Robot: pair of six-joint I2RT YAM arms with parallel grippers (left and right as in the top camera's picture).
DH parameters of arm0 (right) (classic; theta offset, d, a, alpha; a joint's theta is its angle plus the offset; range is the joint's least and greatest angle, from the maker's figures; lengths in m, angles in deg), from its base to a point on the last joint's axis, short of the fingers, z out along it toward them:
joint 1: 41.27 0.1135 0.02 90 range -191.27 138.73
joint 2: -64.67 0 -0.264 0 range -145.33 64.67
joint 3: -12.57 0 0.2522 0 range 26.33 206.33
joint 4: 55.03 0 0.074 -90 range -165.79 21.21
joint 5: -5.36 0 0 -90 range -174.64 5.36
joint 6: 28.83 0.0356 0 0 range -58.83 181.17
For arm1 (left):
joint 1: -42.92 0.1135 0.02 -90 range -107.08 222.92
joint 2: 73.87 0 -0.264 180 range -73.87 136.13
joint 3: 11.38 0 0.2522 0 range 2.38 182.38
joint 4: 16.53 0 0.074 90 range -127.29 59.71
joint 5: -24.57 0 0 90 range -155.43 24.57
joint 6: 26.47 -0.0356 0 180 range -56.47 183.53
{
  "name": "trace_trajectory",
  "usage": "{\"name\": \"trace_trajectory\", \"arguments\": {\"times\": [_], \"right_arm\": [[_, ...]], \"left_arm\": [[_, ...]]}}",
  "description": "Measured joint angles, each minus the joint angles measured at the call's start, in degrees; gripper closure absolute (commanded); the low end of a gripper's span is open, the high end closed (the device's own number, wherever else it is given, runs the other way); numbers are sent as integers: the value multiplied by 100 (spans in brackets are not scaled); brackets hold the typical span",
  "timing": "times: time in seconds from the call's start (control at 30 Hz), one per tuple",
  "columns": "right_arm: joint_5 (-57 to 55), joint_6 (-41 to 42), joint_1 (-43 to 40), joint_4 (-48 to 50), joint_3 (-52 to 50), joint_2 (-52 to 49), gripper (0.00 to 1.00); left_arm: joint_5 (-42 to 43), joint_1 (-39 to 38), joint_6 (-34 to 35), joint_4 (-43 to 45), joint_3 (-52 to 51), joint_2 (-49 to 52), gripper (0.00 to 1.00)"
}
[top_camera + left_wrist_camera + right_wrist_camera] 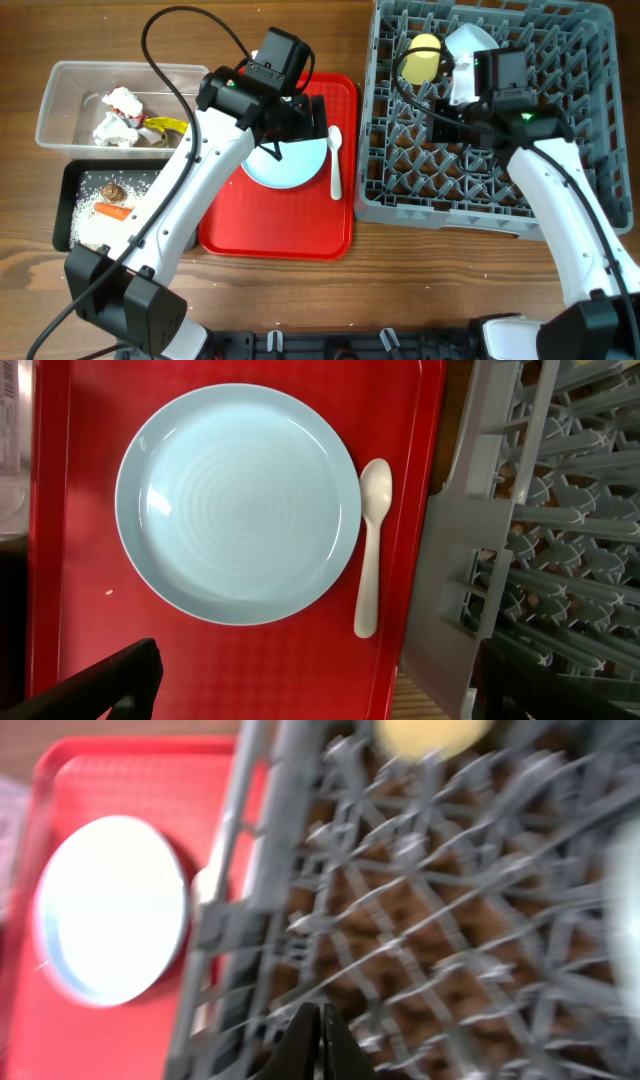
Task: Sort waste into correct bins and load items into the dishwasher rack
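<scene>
Plate (237, 503), spoon (371, 550) on tray (75, 560); cup (422, 58) — in rack (560, 170).

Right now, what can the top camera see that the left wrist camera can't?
Only the top camera shows the wrappers in the clear tub, the carrot in the black tray, and the yellow cup. Only the left wrist camera shows the whole blue plate, no arm covering it. Both show the red tray, white spoon and grey rack.

Left arm (190, 170) extends from near-left corner toward far edge; left claw (288, 128) fully open. Right claw (319, 1025) fingers pressed together, empty.
</scene>
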Motion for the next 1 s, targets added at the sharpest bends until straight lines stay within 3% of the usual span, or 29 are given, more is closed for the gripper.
{"name": "trace_trajectory", "arguments": {"times": [0.33,0.77,1.0], "right_arm": [[507,146,584,-367,-28,-925,96],[1016,142,584,-1561,-61,-1023,96],[1718,133,588,-1585,-61,-1023,88]], "left_arm": [[0,0,0,0,0,0,0],[-2,0,0,0,0,0,0],[0,0,0,0,0,-2,0]]}}
